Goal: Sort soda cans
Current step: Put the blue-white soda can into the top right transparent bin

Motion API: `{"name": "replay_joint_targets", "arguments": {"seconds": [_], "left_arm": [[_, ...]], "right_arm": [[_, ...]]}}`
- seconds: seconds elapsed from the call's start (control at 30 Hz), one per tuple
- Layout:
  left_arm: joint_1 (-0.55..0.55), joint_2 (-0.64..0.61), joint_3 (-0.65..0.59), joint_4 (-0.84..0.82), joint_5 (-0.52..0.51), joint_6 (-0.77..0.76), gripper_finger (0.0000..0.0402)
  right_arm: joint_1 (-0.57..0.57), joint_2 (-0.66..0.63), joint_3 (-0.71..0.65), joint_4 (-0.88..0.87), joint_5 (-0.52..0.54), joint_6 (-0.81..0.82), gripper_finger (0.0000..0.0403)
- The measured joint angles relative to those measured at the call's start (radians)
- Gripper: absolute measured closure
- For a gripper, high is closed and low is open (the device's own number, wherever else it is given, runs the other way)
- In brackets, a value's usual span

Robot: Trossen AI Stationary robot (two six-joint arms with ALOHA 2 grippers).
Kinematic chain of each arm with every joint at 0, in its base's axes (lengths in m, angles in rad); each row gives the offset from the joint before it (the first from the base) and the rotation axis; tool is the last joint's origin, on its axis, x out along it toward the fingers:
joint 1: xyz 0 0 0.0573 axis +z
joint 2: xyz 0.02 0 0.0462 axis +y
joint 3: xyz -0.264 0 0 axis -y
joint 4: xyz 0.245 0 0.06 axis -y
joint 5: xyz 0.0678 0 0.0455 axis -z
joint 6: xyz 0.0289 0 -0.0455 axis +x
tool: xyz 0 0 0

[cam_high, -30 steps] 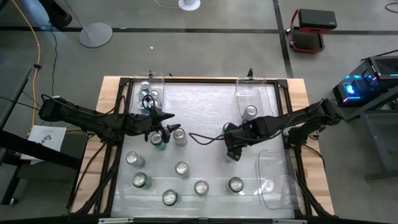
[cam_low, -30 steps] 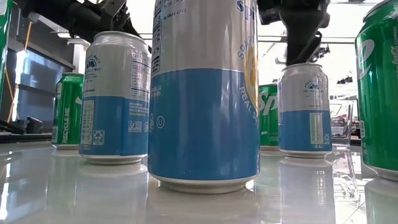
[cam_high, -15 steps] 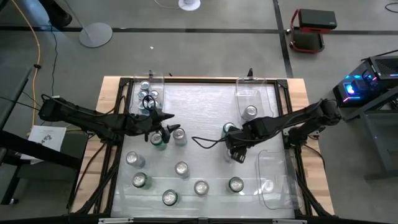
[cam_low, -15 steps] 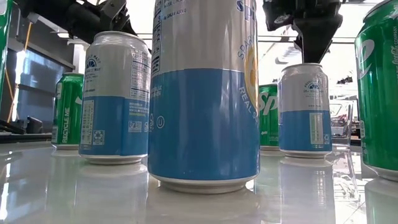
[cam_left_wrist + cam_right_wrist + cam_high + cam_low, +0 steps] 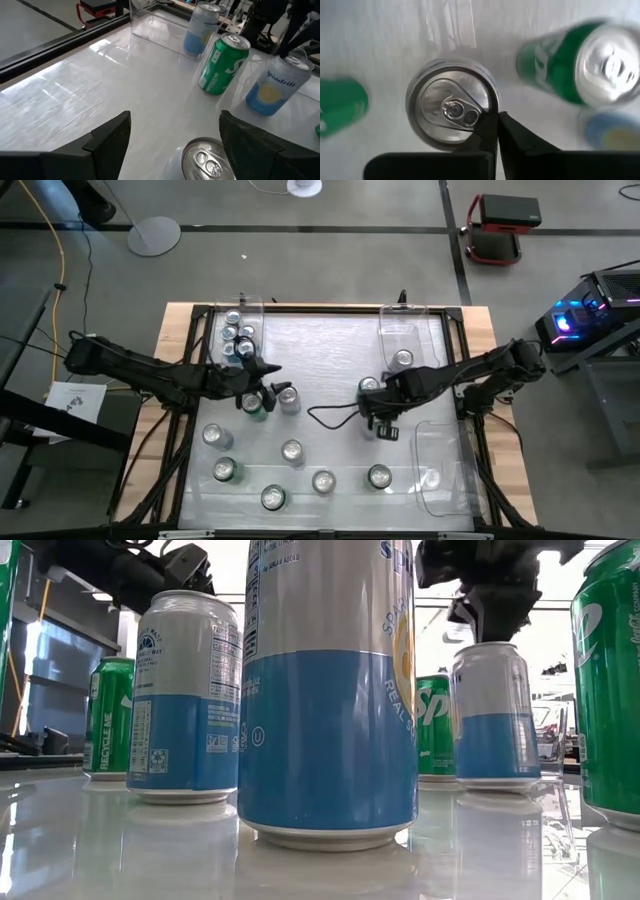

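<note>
Soda cans stand on the white table. My right gripper (image 5: 495, 122) is shut above a blue-and-silver can (image 5: 493, 715), right of the table's middle, its tips at the can's silver top (image 5: 451, 104). A green can (image 5: 368, 387) stands just beyond it. My left gripper (image 5: 268, 394) hangs open left of the middle. Its fingers (image 5: 107, 137) stand on either side of another can's top (image 5: 205, 159) without touching it. A green can (image 5: 255, 406) stands beside that one. My right gripper comes from above, pointing down, and its shut fingertips (image 5: 490, 120) meet the rim (image 5: 487, 102) of the blue-and-silver can's top on one side. The can stands upright on the table. Whether the rim is pinched between the tips, I cannot tell.
A clear bin (image 5: 240, 330) at the far left holds several cans. Another bin (image 5: 402, 330) at the far right holds one can (image 5: 403, 360). A third bin (image 5: 440, 465) lies at the near right. Several more cans (image 5: 292, 450) stand along the near half of the table.
My right gripper has shut and come down onto the blue-and-silver can's top, drifting slightly toward the table's right edge. That can has turned about on the spot, so a different side faces the low view.
</note>
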Motion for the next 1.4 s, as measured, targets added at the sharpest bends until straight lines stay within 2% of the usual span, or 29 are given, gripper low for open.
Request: {"name": "replay_joint_targets", "arguments": {"seconds": [0.37, 0.6, 0.73, 0.97, 1.1, 1.23, 1.4], "left_arm": [[0.0, 0.008, 0.0, 0.002, 0.003, -0.001, 0.0122], [0.0, 0.008, 0.0, 0.002, 0.003, -0.008, 0.0122], [0.0, 0.008, 0.0, 0.002, 0.003, -0.01, 0.0122], [0.0, 0.008, 0.0, 0.003, 0.003, -0.01, 0.0122], [0.0, 0.008, 0.0, 0.001, 0.003, -0.017, 0.0122], [0.0, 0.008, 0.0, 0.0, 0.003, -0.017, 0.0122], [0.0, 0.008, 0.0, -0.001, 0.003, -0.017, 0.0122]], "right_arm": [[-0.026, 0.001, -0.002, 0.073, 0.004, -0.628, 0.0396], [-0.026, 0.002, -0.002, 0.067, 0.01, -0.754, 0.0392], [-0.007, 0.004, 0.009, 0.052, 0.055, -0.765, 0.0366], [0.016, 0.006, 0.139, -0.01, 0.089, -0.597, 0.025], [0.029, 0.005, 0.203, -0.012, 0.081, -0.33, 0.0187], [0.031, 0.003, 0.21, -0.029, -0.048, -0.112, 0.0136], [0.035, 0.003, 0.21, -0.104, -0.085, 0.089, 0.0103]]}}
